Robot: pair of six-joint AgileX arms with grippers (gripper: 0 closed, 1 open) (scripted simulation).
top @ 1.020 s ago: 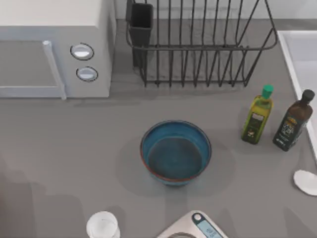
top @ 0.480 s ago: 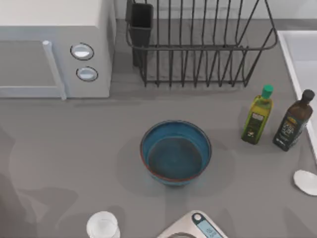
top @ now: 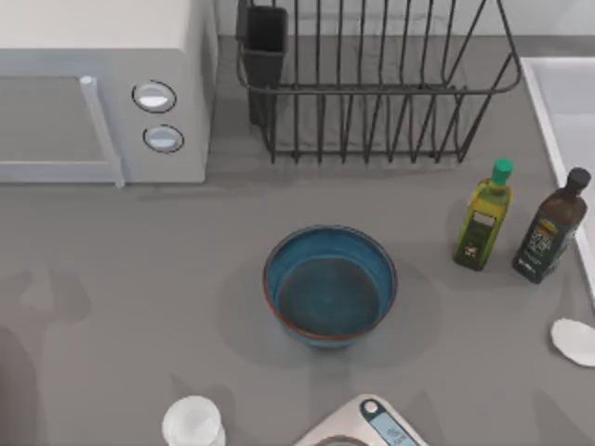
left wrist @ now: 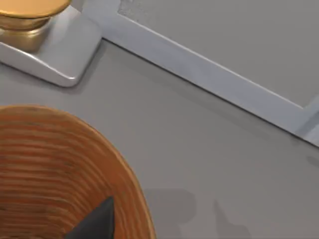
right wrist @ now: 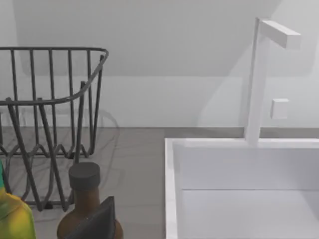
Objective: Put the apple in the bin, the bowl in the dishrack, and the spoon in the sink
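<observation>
Since neither gripper's state can be told, I'm wary. Bowl point(top: 330, 286) sits mid-counter point(top: 139, 279), near the dishrack point(top: 372, 84); spoon point(top: 575, 340) lies at the right edge, just beside the sink point(top: 567, 93). Risk: knocking the two bottles point(top: 483, 218) reaching for it. Labels unreadable.

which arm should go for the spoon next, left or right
Right, probably. The spoon lies at the table's right edge, just below the sink, and the right wrist view looks over the sink and the dark bottle nearby.
</observation>
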